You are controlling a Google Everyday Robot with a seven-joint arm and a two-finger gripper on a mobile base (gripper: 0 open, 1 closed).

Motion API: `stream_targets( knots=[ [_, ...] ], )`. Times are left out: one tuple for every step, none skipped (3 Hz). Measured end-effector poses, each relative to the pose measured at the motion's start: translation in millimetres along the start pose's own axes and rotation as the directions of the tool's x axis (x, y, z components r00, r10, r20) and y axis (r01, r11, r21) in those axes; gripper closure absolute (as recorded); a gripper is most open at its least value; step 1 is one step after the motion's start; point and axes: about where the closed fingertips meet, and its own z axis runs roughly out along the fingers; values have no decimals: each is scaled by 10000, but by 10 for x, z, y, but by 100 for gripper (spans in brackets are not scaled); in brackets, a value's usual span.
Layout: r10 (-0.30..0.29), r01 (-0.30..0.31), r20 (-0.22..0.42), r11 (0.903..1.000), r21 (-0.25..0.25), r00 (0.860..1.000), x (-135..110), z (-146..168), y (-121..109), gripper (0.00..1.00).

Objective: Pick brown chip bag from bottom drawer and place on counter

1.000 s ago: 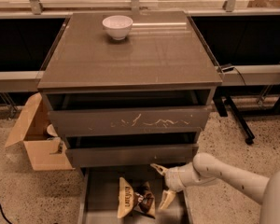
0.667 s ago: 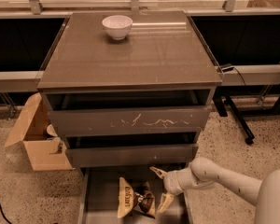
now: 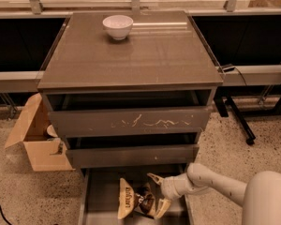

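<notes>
Reaching into the open bottom drawer [image 3: 100, 187], the hand [image 3: 158, 192] sits with its two fingers spread apart, just at the right end of the brown chip bag [image 3: 131, 199], which sits crumpled on the drawer floor. To grip well, it should probably slide further over the crinkly foil so both fingers bracket a fold, then close gently before lifting clear of the middle drawer [image 3: 131, 156] toward the bench [image 3: 145, 55]
</notes>
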Motion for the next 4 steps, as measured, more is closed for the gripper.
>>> stream_targets(
  knots=[
    [44,-44,21,9999,-127,10000,123,177,7,0],
    [48,-47,77,10000,-25,10000,209,319,-37,0],
    [81,-87,212,9995,304,9997,313,492,-142,0],
    [66,-82,304,9985,540,9995,350,576,-218,0]
  ],
)
